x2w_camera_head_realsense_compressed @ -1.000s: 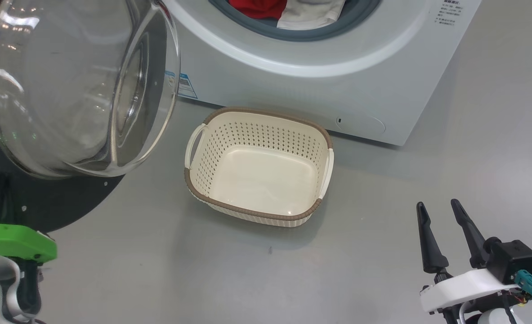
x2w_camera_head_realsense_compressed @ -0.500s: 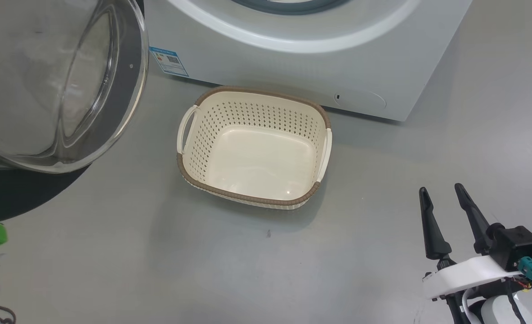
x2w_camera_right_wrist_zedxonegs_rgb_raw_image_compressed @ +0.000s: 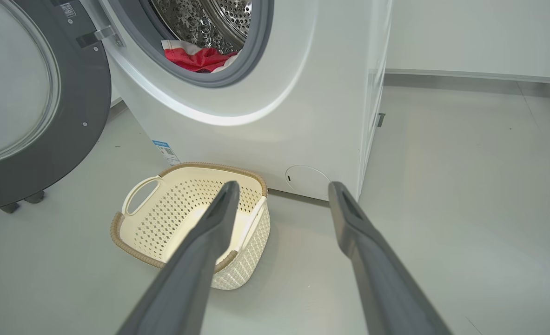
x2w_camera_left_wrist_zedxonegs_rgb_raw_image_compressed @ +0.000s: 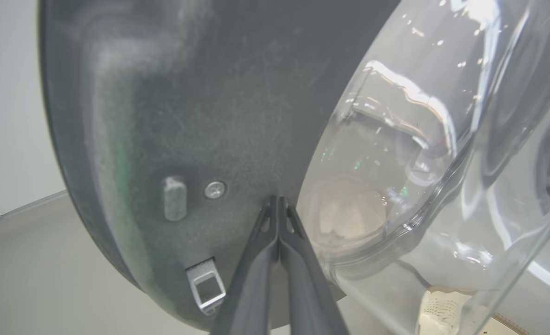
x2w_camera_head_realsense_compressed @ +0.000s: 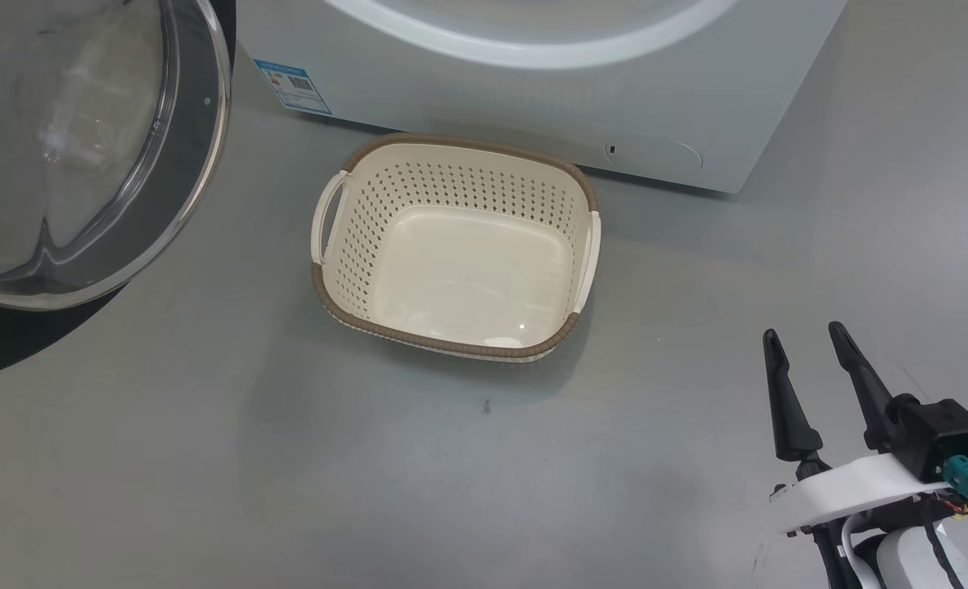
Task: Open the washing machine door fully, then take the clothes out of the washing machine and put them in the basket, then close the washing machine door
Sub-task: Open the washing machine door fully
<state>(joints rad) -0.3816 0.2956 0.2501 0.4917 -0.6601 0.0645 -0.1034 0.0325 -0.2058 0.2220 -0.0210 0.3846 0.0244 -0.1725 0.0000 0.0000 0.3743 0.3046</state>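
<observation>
Basket (x2w_camera_head_realsense_compressed: 451, 345) mouth-up at centre, long axis across frame, right gripper (x2w_camera_head_realsense_compressed: 803, 332) upright lower right, fingers apart, left gripper (x2w_camera_left_wrist_zedxonegs_rgb_raw_image_compressed: 277, 201) pinched together.

The basket (x2w_camera_head_realsense_compressed: 459, 184) sits just before the washing machine (x2w_camera_head_realsense_compressed: 492, 106).

head camera: has tipped downward; the washing machine (x2w_camera_head_realsense_compressed: 492, 106) and the basket (x2w_camera_head_realsense_compressed: 459, 184) sit higher in its view.
washing machine door (x2w_camera_head_realsense_compressed: 66, 164): further left.
blue label (x2w_camera_head_realsense_compressed: 291, 84): earlier half behind the door, now clear.
</observation>
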